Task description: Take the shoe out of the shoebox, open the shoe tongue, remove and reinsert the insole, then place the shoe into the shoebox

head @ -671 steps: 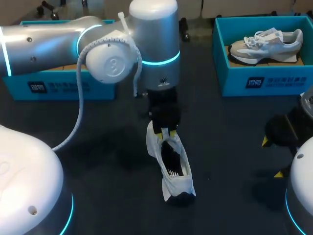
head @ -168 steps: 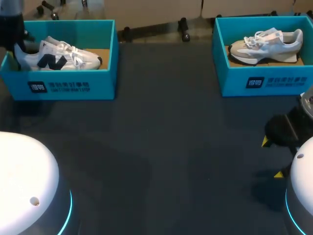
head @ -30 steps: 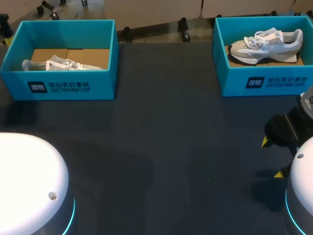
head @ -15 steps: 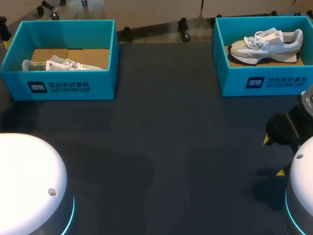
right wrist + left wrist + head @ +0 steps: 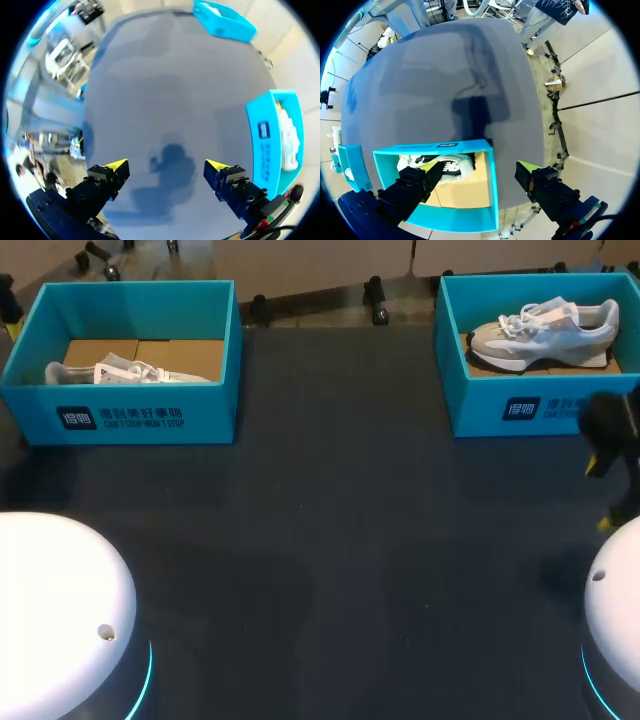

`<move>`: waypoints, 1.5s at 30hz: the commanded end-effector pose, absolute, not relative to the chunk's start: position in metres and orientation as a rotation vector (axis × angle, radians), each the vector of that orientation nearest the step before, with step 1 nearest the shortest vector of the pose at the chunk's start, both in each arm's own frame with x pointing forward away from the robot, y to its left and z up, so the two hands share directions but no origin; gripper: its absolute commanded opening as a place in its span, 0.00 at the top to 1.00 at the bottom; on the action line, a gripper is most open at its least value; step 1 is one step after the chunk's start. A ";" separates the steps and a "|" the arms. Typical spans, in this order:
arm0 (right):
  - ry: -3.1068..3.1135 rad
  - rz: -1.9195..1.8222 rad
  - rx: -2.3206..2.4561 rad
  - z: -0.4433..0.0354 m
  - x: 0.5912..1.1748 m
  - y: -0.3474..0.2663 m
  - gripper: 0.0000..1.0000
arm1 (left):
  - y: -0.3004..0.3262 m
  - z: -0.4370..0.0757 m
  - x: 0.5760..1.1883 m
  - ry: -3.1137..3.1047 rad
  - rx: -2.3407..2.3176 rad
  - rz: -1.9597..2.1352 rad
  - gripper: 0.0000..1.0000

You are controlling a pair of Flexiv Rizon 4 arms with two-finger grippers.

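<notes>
- Head view: the dark matte table (image 5: 330, 540) carries two boxes at its far edge. The teal cardboard shoebox on your left (image 5: 130, 405) holds a white laced trainer (image 5: 120, 372), lying low on its side. The matching teal shoebox on your right (image 5: 540, 405) holds a grey-and-white trainer (image 5: 545, 328), upright on its sole.
- Same view: the right gripper (image 5: 601, 496) hangs just in front of the right box, holding nothing.
- Left wrist view: the left gripper (image 5: 480, 170) is spread wide and empty above a corner of the left box; the white trainer lies inside, under one finger.
- Right wrist view: the fingers are parted over bare table, with the right box beside them.
- Judgement: the put-back step on the left shoe is likely done. Next you move the right gripper out of the head view.
</notes>
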State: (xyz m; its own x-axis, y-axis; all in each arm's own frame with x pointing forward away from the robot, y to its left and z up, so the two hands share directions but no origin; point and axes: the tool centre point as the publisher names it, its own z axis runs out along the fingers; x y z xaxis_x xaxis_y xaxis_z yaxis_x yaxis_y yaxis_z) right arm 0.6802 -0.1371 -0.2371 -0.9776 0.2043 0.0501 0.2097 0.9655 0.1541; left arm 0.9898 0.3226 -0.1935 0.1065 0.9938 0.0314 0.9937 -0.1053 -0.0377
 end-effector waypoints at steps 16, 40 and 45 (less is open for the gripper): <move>-2.990 -0.168 -0.802 -0.212 0.765 -0.159 0.00 | 0.323 -0.193 0.988 -2.068 -2.301 -0.003 0.00; -2.456 0.016 -1.727 -0.202 0.833 -0.248 0.00 | 0.323 -0.193 0.988 -2.068 -2.301 -0.003 0.00; -2.369 -0.023 -1.876 -0.211 0.851 -0.266 0.00 | 0.323 -0.193 0.988 -2.068 -2.301 -0.003 0.00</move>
State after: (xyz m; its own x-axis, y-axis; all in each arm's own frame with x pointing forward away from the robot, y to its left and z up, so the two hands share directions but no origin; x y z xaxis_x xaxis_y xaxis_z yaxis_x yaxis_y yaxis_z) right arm 0.8357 -0.2595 -0.2038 -0.4068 0.9102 0.0783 0.9115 0.4101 -0.0323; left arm 0.9898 0.3226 -0.1935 0.1063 0.9938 0.0315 0.9938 -0.1051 -0.0377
